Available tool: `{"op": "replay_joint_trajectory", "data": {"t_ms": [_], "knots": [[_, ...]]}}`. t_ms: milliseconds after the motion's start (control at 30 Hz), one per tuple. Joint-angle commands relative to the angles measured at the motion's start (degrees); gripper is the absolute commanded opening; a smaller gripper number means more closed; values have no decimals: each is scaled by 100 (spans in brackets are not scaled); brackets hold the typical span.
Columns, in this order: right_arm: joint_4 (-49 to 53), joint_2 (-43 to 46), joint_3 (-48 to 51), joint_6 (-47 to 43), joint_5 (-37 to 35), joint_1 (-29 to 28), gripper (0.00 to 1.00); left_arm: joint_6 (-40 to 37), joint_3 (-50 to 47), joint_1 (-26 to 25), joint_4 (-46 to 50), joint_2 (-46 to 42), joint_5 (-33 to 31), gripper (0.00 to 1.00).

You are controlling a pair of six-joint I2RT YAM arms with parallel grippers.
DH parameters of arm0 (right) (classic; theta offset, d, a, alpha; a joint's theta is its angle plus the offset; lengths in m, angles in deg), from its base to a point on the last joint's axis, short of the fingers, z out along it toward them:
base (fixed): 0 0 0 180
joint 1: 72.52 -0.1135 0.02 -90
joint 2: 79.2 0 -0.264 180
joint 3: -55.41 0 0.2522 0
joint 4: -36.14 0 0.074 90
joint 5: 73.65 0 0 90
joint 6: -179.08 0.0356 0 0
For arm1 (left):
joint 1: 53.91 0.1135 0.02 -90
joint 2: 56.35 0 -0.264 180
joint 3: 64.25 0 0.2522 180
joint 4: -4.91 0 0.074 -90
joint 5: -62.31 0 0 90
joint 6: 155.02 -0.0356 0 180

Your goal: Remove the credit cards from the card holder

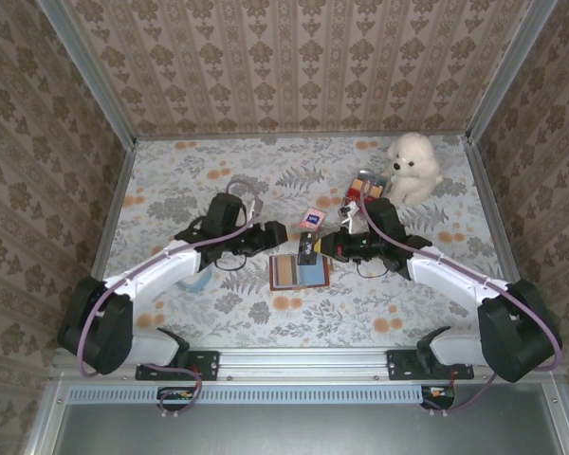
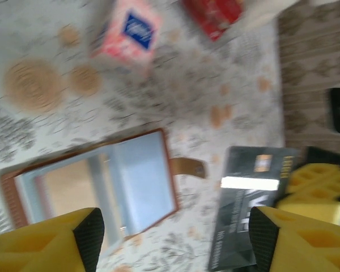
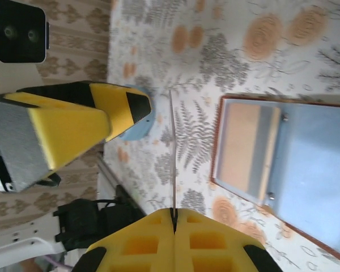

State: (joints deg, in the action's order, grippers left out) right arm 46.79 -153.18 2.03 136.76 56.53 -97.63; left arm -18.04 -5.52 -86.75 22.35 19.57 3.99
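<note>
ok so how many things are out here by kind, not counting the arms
card holder: 1
dark credit card: 1
pink packet: 1
red packet: 1
white plush dog: 1
pale blue object: 1
total: 6

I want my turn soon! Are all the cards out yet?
Nearly, maybe. A pink packet lies on the floral table. The right jaws pinch a dark grey card beside the open brown leather card holder. Setting it down remains.
</note>
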Motion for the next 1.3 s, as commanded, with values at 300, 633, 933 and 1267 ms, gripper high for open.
{"op": "replay_joint_trajectory", "data": {"t_ms": [300, 633, 933, 1267], "knots": [[-1296, 147, -284, 892, 1331, 222, 0, 1293, -29, 51, -2179, -88, 1622, 55], [-1704, -149, -623, 1209, 1532, 328, 0, 1514, 173, 57, -2479, 198, 1675, 26], [-1763, -472, -879, 1341, 1425, 330, 14, 1809, 232, 85, -2810, 283, 1545, 2], [-2004, -828, -1054, 1555, 1172, 328, 22, 1971, 212, 89, -2970, 321, 1311, 0]]}}
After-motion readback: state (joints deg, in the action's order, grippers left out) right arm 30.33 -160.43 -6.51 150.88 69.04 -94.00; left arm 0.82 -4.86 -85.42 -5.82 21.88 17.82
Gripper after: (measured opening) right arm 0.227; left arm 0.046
